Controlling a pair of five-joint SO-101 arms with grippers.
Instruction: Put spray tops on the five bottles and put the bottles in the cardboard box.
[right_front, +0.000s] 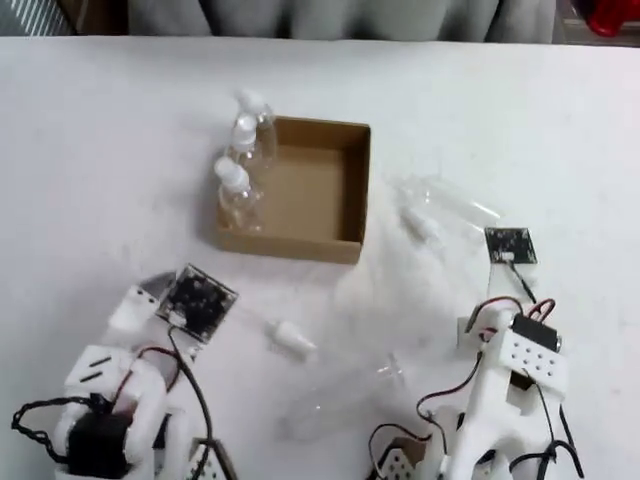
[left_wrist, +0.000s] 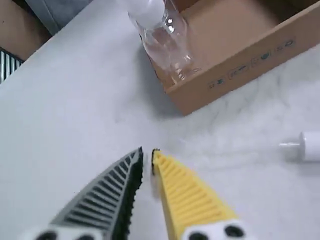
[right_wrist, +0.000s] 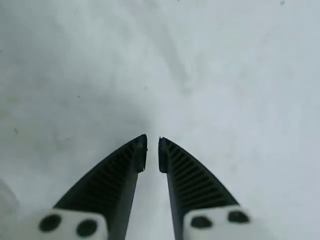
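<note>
**Three capped bottles boxed; both grippers closed and empty**

Left wrist view: the left gripper (left_wrist: 147, 157), with one ribbed grey finger and one yellow, is closed on nothing above the white surface (left_wrist: 75, 110). A clear capped bottle (left_wrist: 167, 45) stands in a corner of the brown cardboard box (left_wrist: 240, 75).

High view: two more capped bottles stand behind it along the box's left wall. A loose white spray top (right_front: 293, 338) lies in front of the box, and grey curtain folds (right_front: 300, 15) hang beyond the far edge.

Right wrist view: the right gripper (right_wrist: 152, 150), black-ribbed, is closed on nothing.

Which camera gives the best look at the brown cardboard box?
The high view: the whole open brown cardboard box is seen from above. The left wrist view catches one corner; the right wrist view looks at white table.
</note>
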